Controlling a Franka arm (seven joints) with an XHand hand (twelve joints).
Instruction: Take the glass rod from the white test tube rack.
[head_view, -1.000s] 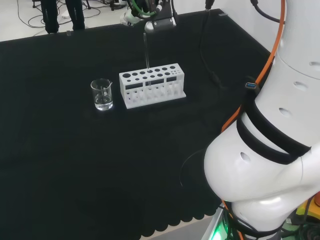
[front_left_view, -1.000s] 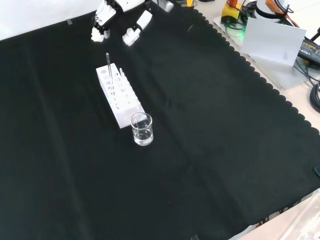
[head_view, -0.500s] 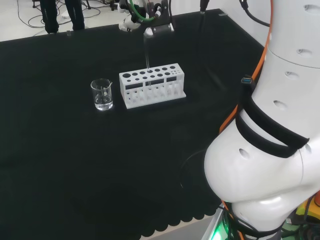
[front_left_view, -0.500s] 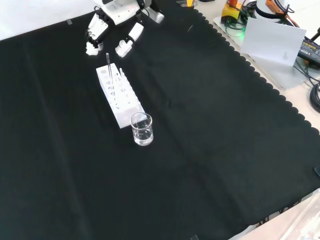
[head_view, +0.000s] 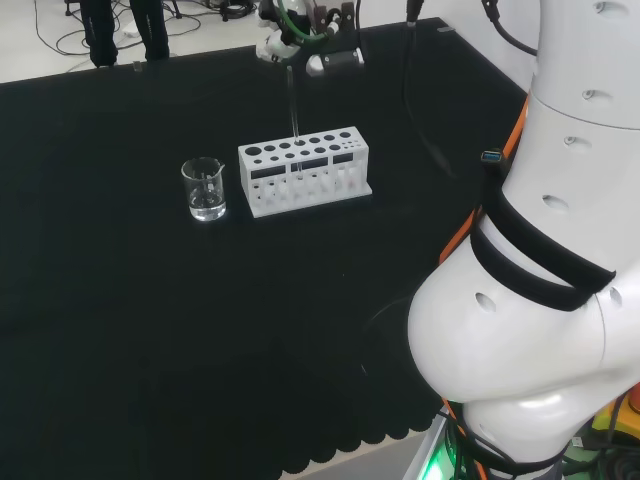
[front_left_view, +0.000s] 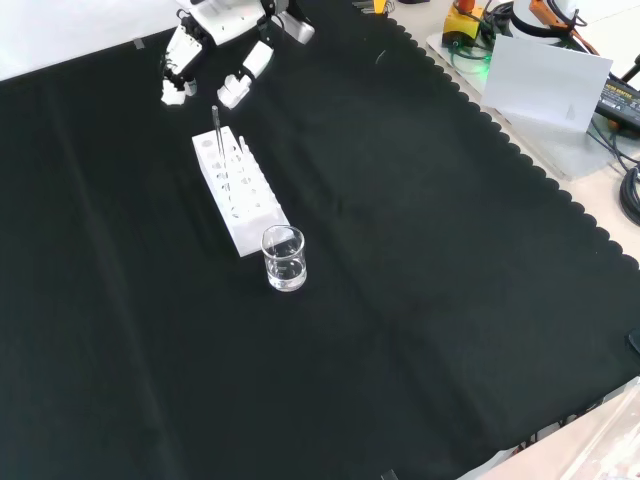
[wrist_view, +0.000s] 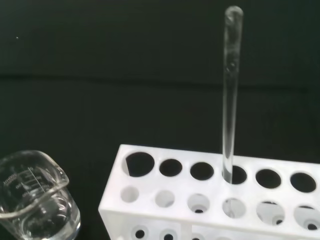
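Hand (front_left_view: 215, 45) shifted slightly, fingers spread, just beyond glass rod (front_left_view: 217, 130) upright in rack (front_left_view: 238, 190)

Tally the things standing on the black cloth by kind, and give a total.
White test tube rack: 1
Glass rod, upright in a rack hole: 1
Glass beaker: 1
Total: 3
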